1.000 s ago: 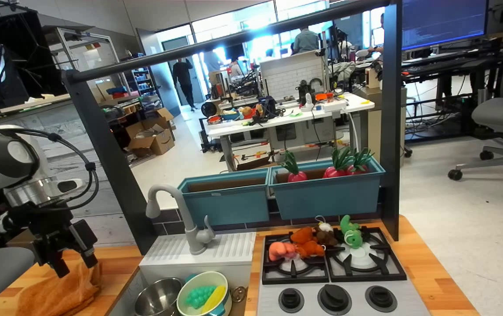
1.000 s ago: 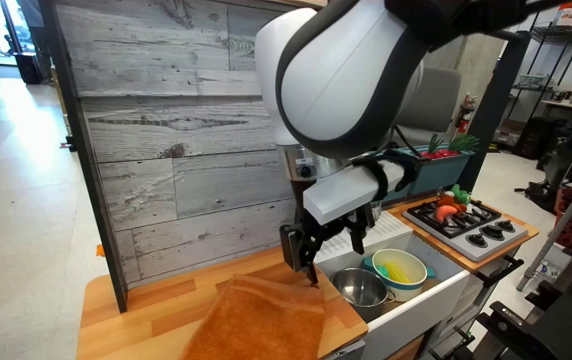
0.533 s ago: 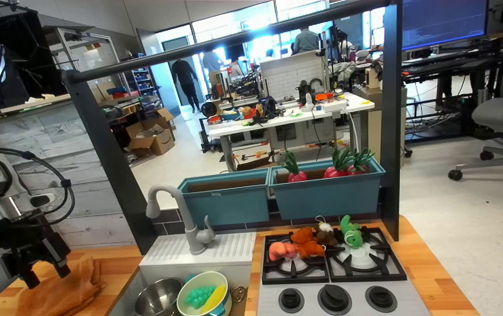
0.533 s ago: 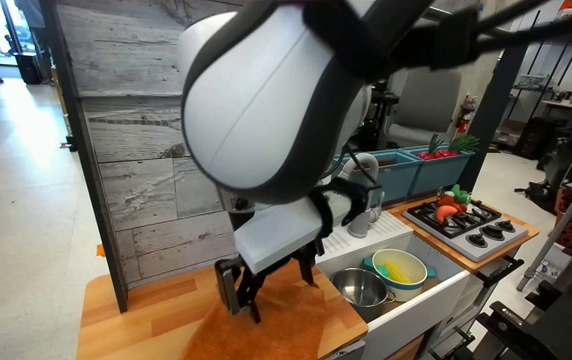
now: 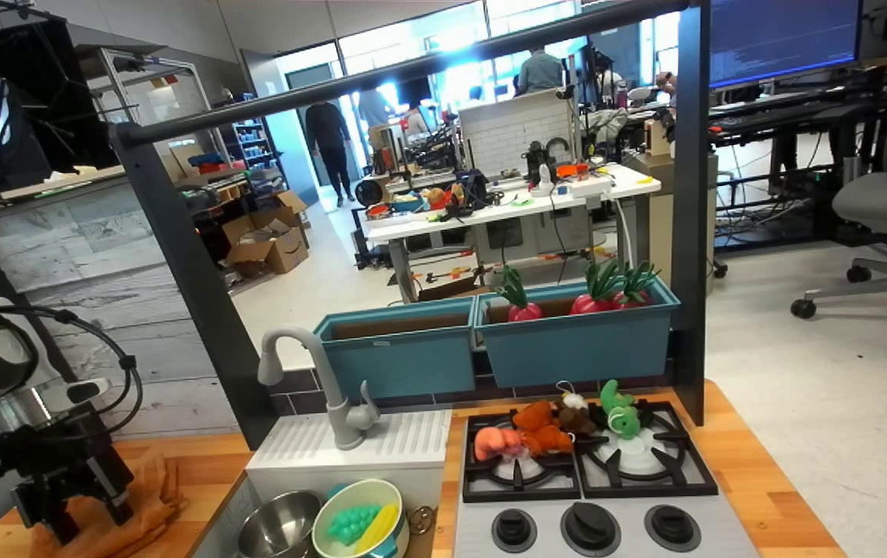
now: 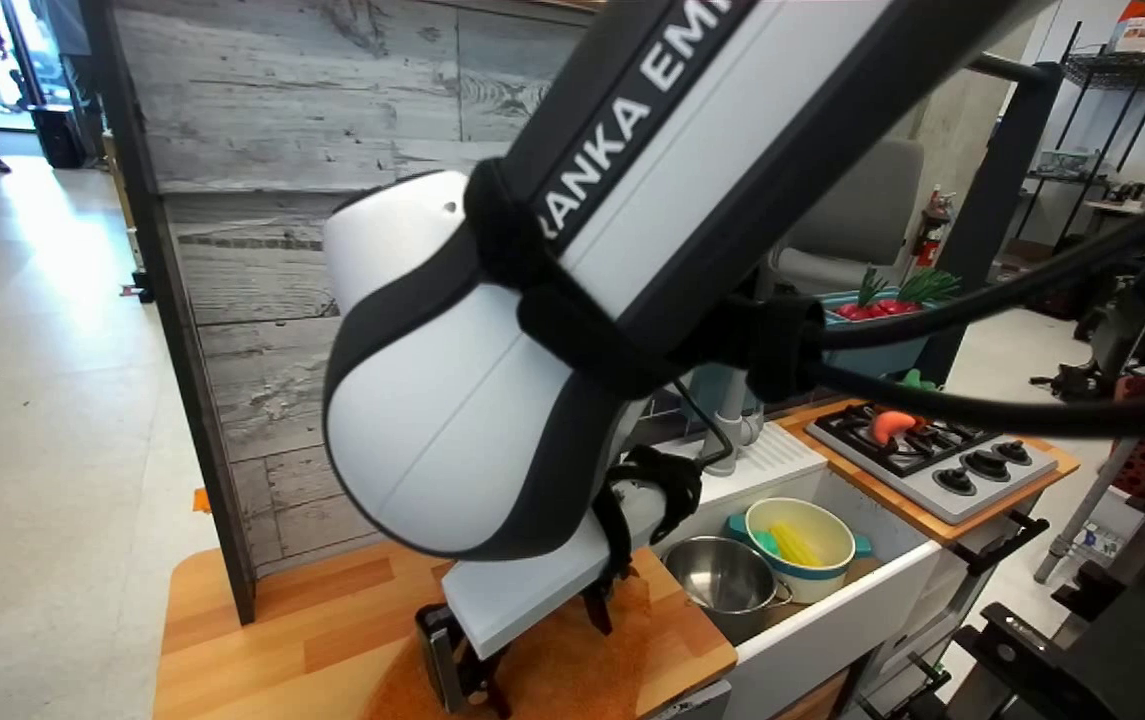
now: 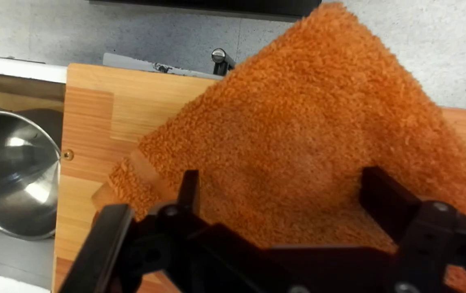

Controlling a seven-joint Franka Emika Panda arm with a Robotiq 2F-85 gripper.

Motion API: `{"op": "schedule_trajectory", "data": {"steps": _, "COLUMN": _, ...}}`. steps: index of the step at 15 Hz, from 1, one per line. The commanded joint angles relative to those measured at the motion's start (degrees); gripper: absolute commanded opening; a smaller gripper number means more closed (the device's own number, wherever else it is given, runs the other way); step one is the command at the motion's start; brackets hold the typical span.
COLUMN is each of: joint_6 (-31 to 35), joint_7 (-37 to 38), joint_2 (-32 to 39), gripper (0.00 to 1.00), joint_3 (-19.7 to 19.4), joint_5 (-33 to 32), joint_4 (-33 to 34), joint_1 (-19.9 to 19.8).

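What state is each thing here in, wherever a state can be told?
Gripper: open, holding nothing
Orange towel: unheld, loosely spread, one corner past the counter edge
Steel pot: uncovered, nothing seen inside
Cream pot: uncovered, yellow and green pieces inside
Faucet: no water visible
Stove: no flame visible
Knobs: settings not readable
Red radishes: standing in a teal planter
Monitor: on, screen lit
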Motion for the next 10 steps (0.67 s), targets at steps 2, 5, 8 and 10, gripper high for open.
{"op": "schedule_trajectory", "data": {"steps": 2, "joint_6": -0.7, "joint_7": 3.2, "joint_2": 6.7, "gripper": 1.0, "joint_3": -1.1, "joint_5": 5.8, "joint_4": 5.4, "joint_1": -2.3}}
{"op": "schedule_trajectory", "data": {"steps": 5, "joint_6": -0.5, "joint_7": 6.6, "joint_2": 9.5, "gripper": 1.0, "joint_3": -2.5, "joint_5": 8.5, "joint_4": 8.5, "joint_1": -3.2}}
{"op": "schedule_trajectory", "data": {"steps": 8, "joint_6": -1.3, "joint_7": 8.0, "joint_2": 10.6, "gripper": 1.0, "joint_3": -2.2, "joint_5": 9.4, "joint_4": 11.4, "joint_1": -3.1}}
{"op": "schedule_trajectory", "data": {"steps": 10, "joint_6": -1.6, "joint_7": 9.1, "joint_2": 11.9, "gripper": 1.0, "joint_3": -2.0, "joint_5": 8.6, "joint_4": 13.9, "joint_1": -1.5}}
